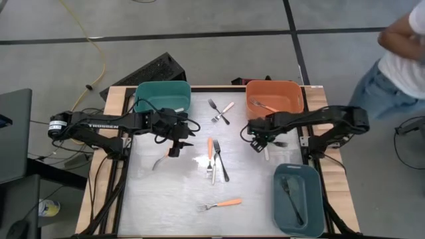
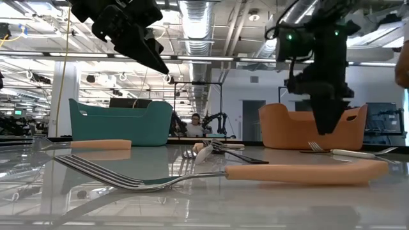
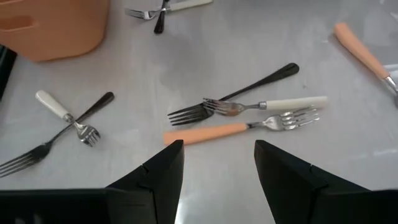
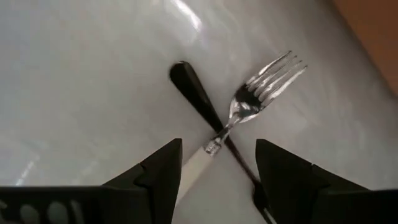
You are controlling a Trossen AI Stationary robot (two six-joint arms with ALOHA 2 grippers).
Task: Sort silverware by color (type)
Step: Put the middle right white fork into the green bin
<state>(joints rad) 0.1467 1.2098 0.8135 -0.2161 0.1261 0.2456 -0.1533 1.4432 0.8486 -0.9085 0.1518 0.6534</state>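
Right hand [image 1: 260,141]: fingers spread, nothing between them. It hangs just above a white-handled fork [image 4: 249,109] lying crossed over a black-handled fork [image 4: 199,99], right beside the orange bin [image 1: 274,99]. An orange-handled fork [image 1: 263,105] is already seen inside that bin, and a dark fork [image 1: 291,197] in the blue-grey bin [image 1: 299,199] nearer the desk's front edge.

Left hand [image 1: 174,143]: also released and empty, hovering over bare desk [image 1: 166,192] in front of the green bin [image 1: 162,98]. One fork [image 1: 159,161] lies just beside it; its handle is orange.

Out ahead of the left hand, three forks lie bunched at mid-desk: orange fork [image 3: 214,132], white fork [image 3: 273,104], black fork [image 3: 249,90], the white one's tines resting across the black one. A further crossed pair [image 1: 220,111] lies between the two far bins, and a lone orange fork [image 1: 220,204] toward the front.

Risks noted:
- Under the right hand the two handles cross; closing there may catch both, or lever the black fork sideways.
- The handles lie flat on a glossy surface, so a fingertip may skid and push the fork instead of lifting it.
- The bin wall is close; a lifted fork may knock it.
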